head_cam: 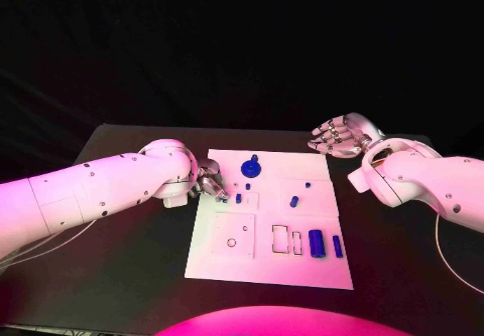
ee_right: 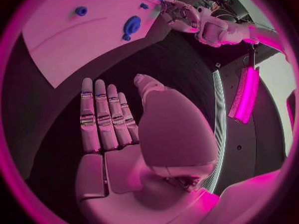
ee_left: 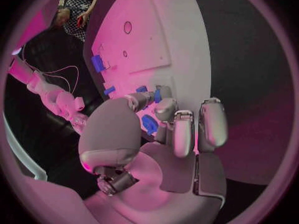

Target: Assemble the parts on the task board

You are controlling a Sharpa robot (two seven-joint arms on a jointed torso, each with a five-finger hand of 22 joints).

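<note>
The white task board [head_cam: 272,269] lies in the middle of the black table. My left hand [head_cam: 210,180] is at the board's left edge, and its thumb and a finger pinch a small blue part [ee_left: 157,95] just above the board. Another blue part [ee_left: 149,124] stands just right of its fingertips. A round blue part [head_cam: 251,168] stands near the board's far edge. Small blue pegs [head_cam: 294,201] are in the board's middle, and two blue cylinders [head_cam: 317,243] lie at its right. My right hand [head_cam: 341,135] hovers beyond the board's far right corner, fingers [ee_right: 102,117] straight, holding nothing.
The board has rectangular slots [head_cam: 281,239] and a square plate with a round hole [head_cam: 232,242] near its front. Bare black table [head_cam: 131,273] surrounds the board on all sides.
</note>
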